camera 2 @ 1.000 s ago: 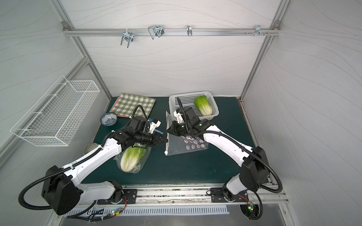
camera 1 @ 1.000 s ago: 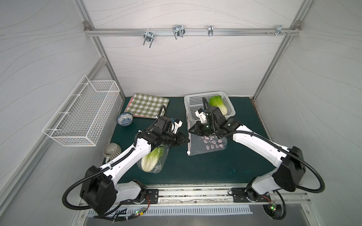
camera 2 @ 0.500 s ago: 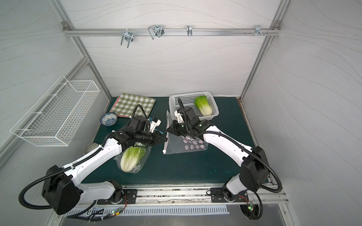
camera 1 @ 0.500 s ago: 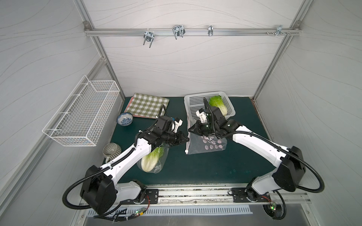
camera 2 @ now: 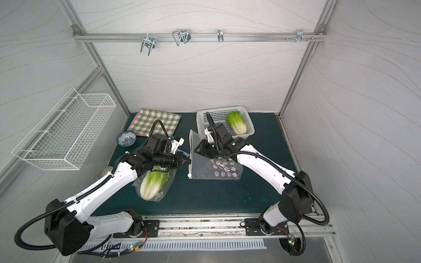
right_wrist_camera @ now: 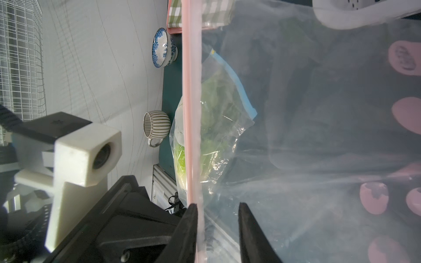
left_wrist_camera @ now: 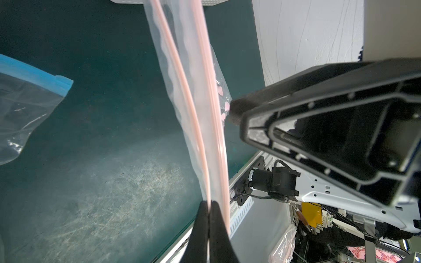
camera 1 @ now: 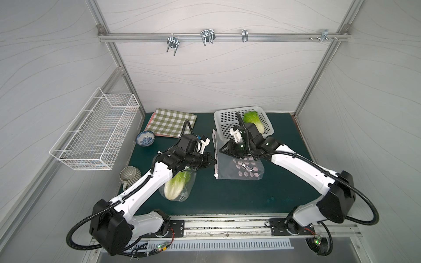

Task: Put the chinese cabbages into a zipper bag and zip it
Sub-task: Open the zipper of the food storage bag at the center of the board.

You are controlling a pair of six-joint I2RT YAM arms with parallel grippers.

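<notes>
Pink-zipped plastic, our bag [camera 1: 239, 168] lies on the mat [camera 1: 227, 195] with its mouth raised between both arms. We have the left gripper [left_wrist_camera: 208, 203] pinched shut on one zip lip; the right gripper [right_wrist_camera: 217, 206] stands narrowly parted astride the rim. One cabbage [camera 1: 254, 120] lies in the basket [camera 1: 224, 116] just behind the right gripper, stalk end frontward, nearest that arm. A second cabbage [camera 1: 176, 186] sits in a blue-zipped bag [camera 1: 190, 186] under the left arm.

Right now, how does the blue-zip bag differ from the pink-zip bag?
The blue-zip bag holds a cabbage; the pink-zip bag holds none. The blue-zip bag is plain; the pink-zip bag has pink spots. The left pincer pinches the pink-zip bag's rim; nothing grips the blue-zip bag. Both are clear plastic.
</notes>
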